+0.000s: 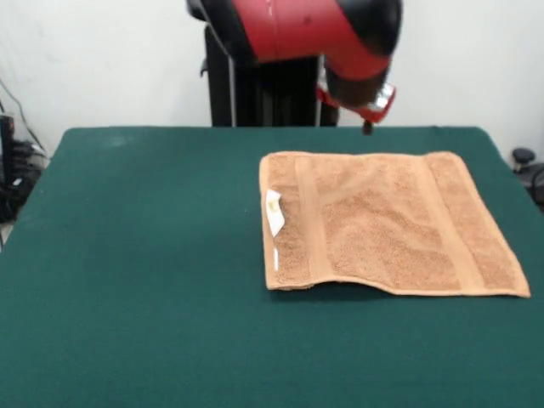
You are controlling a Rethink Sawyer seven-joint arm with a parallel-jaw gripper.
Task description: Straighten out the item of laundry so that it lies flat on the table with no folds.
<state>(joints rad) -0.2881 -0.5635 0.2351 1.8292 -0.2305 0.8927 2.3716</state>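
The item of laundry (387, 225), a light orange-tan terry towel, lies spread out on the right half of the dark green table (136, 255). A woven band runs near its left end and another near its right end. A small white label (274, 211) sticks out at the left edge. The front left corner looks thicker and casts a dark shadow along the front edge. My gripper (367, 124) hangs from the red and black arm just above the table's far edge, behind the towel and apart from it. Its state does not show from here.
The black pedestal column (255, 93) stands behind the table's far edge. Dark cables and gear (13, 170) sit off the table's left side, and a black object (525, 161) off its right side. A white wall is behind.
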